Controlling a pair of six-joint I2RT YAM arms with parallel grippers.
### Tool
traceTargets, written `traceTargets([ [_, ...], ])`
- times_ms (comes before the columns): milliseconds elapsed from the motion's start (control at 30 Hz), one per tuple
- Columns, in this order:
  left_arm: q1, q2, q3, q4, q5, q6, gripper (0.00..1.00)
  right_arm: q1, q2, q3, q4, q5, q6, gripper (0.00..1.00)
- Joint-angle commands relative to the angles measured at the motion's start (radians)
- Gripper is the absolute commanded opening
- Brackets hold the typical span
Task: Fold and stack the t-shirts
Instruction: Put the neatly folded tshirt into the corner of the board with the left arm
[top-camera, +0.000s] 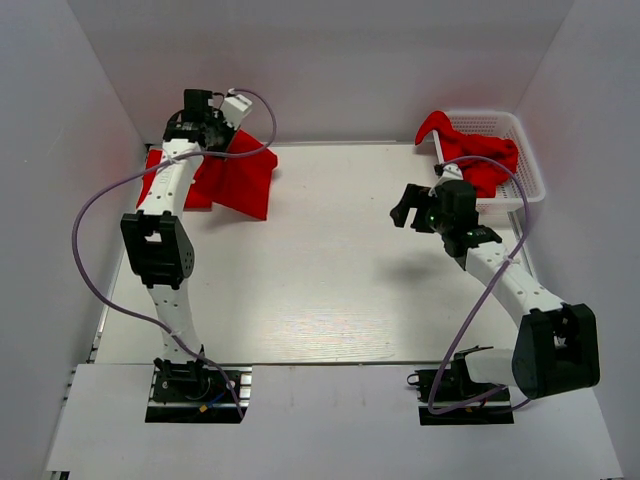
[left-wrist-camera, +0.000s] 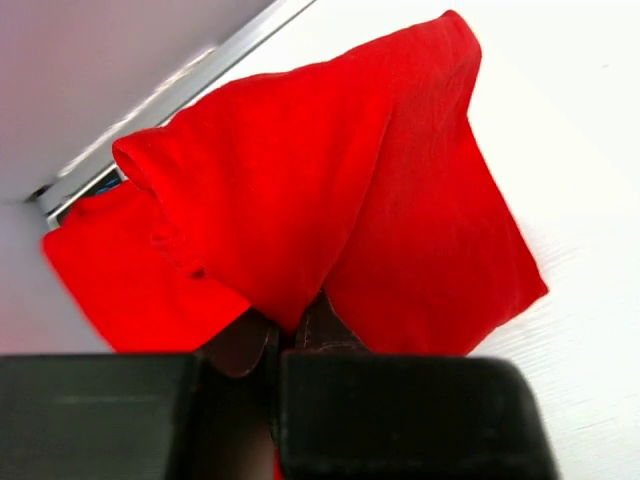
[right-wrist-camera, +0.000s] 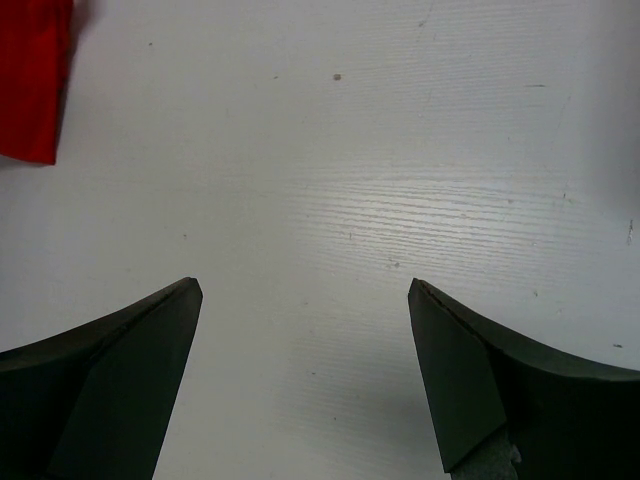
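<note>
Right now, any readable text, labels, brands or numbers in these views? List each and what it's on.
None readable. The red t-shirts are plain, the white basket and table carry no print, and the arms show no legible marking.

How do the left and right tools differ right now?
Left tool is shut on a red t-shirt; right tool is open and empty. Left tool is at the far-left corner; right tool hangs over bare table, near the basket. Both are dark and two-fingered.
</note>
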Motion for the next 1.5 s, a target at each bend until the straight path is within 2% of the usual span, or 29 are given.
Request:
traceTargets([
  [0,0.045,-0.016,0.071,-0.037,0.008,0.066,0.0,-0.002,0.013,0.051,0.048,-0.006,0.008,0.9],
  [233,0.108,-0.027,0.113,-0.037,0.061,0.086,0.0,0.0,0.065,0.083,0.029,-0.018,0.006,0.9],
  [967,0.212,-0.107,0.165,0.025,0.086,0.104,0.0,0.005,0.145,0.126,0.043,-0.118,0.025,0.9],
  [1367,0.289,0.002,0.138,0.065,0.097,0.113,0.0,0.005,0.209,0.184,0.028,-0.129,0.035,0.9],
  [1467,0.315,0.047,0.182,0.077,0.1,0.104,0.0,0.006,0.228,0.207,0.025,-0.147,0.04,0.9],
])
